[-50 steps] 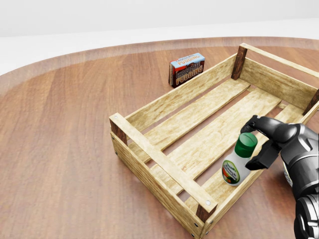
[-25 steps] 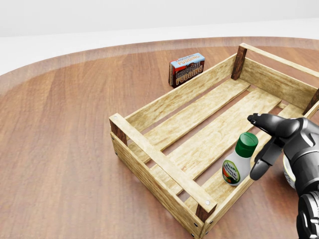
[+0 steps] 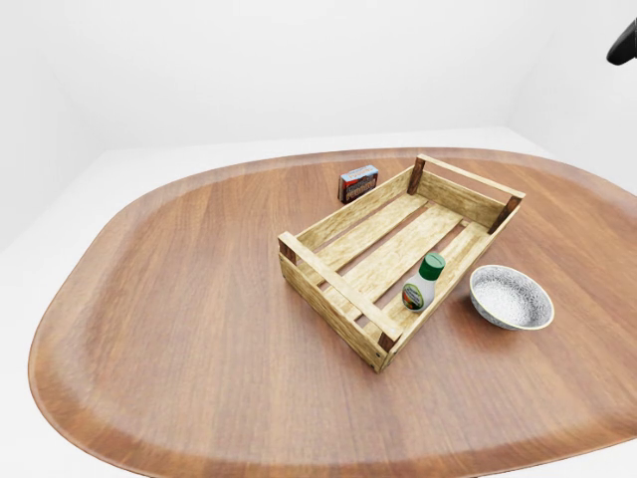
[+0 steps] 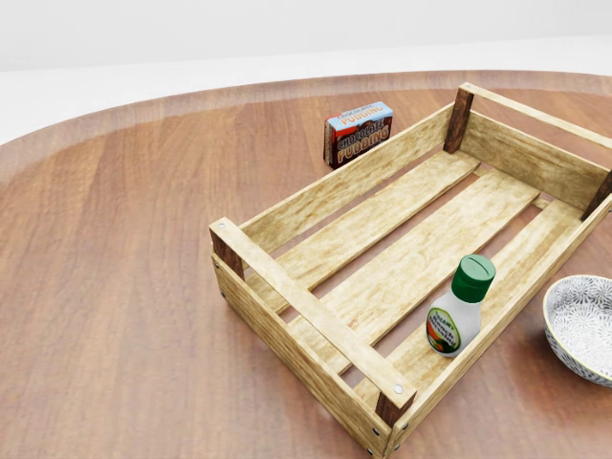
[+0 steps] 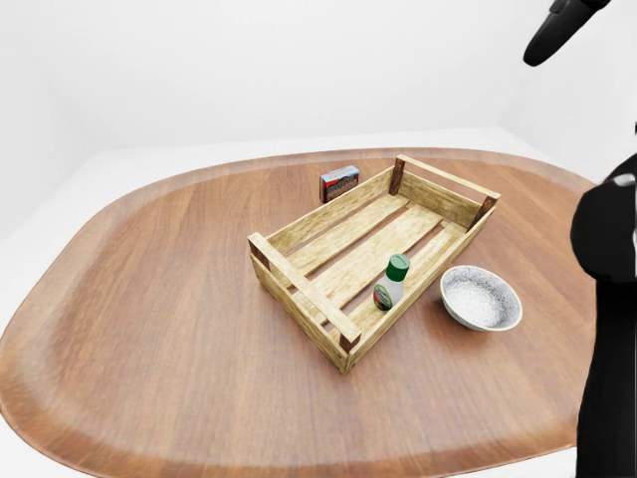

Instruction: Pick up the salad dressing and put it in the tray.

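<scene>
The salad dressing bottle point(image 4: 460, 309) stands inside the wooden tray point(image 4: 306, 316), on the slat nearest the tray's right-hand long wall as the head view shows it, and toward the lower end of that wall. The bottle is white with a green cap and a coloured label, and it stands upright. Nothing grips it; no hand appears in the head view. The tray lies at an angle on the brown wooden table point(image 4: 115, 287), its long axis running from lower left to upper right in that view, with dark corner posts and three floor slats with gaps between them. Just outside the tray's right-hand long wall, near the bottle but apart from it, sits a patterned bowl point(image 4: 585, 328), resting on the table. Beyond the tray's left-hand long wall, toward the top of the head view, a small pudding box point(image 4: 359, 133) stands upright on the table, close to that wall. In the right-eye view, part of the right hand point(image 5: 559, 28) shows as a dark shape at the top right corner, raised well above and away from the tray; whether its fingers are spread or pressed together cannot be told. The left hand appears in no view.
</scene>
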Controlling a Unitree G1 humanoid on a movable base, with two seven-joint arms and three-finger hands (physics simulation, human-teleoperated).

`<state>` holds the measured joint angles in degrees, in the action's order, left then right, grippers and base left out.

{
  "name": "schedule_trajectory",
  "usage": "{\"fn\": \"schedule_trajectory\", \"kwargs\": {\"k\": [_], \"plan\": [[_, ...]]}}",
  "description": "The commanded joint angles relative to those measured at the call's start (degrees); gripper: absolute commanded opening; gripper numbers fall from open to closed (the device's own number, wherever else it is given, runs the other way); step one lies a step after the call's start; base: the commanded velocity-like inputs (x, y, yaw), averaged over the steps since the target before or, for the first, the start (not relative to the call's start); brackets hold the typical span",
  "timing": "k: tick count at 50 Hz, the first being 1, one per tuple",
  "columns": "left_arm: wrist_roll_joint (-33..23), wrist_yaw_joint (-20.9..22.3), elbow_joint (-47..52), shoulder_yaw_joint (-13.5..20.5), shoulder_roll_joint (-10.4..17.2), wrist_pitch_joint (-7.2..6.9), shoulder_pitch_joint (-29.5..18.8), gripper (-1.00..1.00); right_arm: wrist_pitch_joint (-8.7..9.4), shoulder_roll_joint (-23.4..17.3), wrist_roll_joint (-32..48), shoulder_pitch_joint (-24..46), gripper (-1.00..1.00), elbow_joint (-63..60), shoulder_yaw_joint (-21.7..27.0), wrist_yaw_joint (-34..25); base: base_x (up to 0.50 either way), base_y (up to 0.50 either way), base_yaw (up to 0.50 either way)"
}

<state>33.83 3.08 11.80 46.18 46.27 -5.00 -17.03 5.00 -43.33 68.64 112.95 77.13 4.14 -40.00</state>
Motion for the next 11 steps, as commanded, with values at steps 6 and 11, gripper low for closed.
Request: {"fn": "schedule_trajectory", "kwargs": {"k": [6, 11], "plan": [[0.59, -0.75, 1.82, -1.07, -0.49, 0.0, -0.67, 1.0, 0.0, 1.71, -12.94, 7.05, 1.0, -1.36, 9.19, 2.12, 0.0, 0.0, 0.0], [0.52, -0.8, 2.36, -1.3, -0.76, 0.0, -0.66, 1.0, 0.0, 3.8, -19.35, 6.44, 1.0, -1.57, 8.28, 4.18, 0.0, 0.0, 0.0]]}}
